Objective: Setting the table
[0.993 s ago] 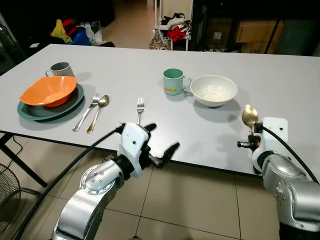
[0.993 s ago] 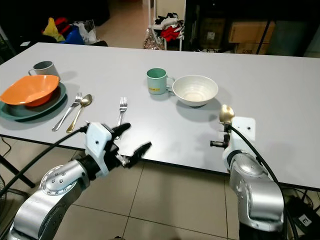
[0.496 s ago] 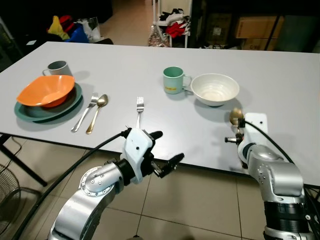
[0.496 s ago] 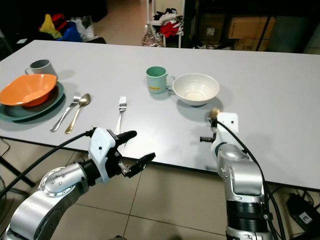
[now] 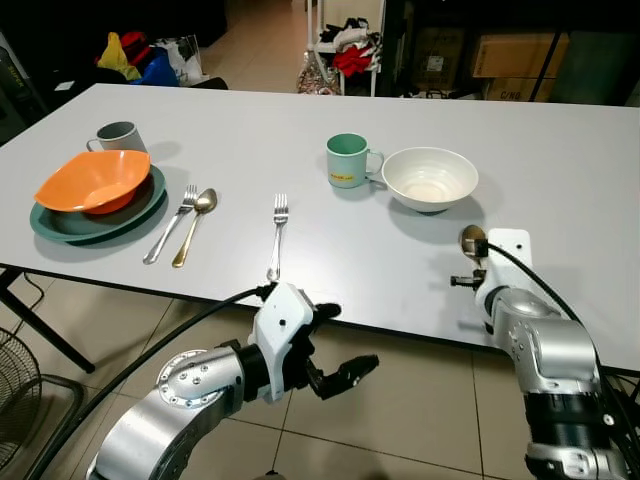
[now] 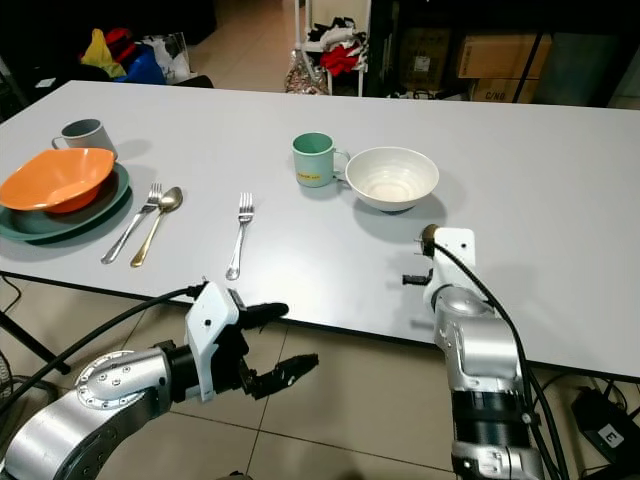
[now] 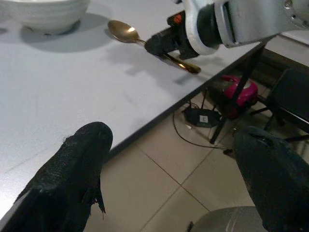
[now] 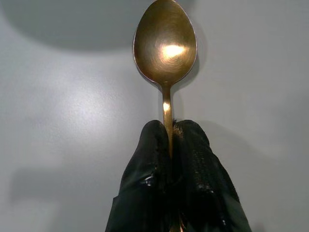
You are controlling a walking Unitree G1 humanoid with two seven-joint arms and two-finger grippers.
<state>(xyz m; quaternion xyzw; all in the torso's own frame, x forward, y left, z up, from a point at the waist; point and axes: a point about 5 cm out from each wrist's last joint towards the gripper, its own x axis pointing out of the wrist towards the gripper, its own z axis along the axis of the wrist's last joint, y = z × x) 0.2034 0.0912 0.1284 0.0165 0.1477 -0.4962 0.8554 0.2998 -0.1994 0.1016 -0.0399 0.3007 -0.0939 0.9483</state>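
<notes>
Gripping a gold spoon [image 8: 165, 48] by its handle, right tool [image 8: 170, 145] is clenched above the tabletop [image 5: 300, 200] nr its front edge, just before white bowl [image 5: 429, 179]; left tool [image 5: 335, 345] released, beyond tabletop edge.

gold spoon [image 8: 165, 48], white bowl [image 5: 430, 178], green mug [image 5: 346, 161], orange bowl [image 5: 95, 180]

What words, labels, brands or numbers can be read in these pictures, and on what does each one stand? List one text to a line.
"E": on the small black box on the floor under the table.
Print on the green mug: too small to read.
Print on the cardboard boxes beyond the table: too blurred to read.
</notes>
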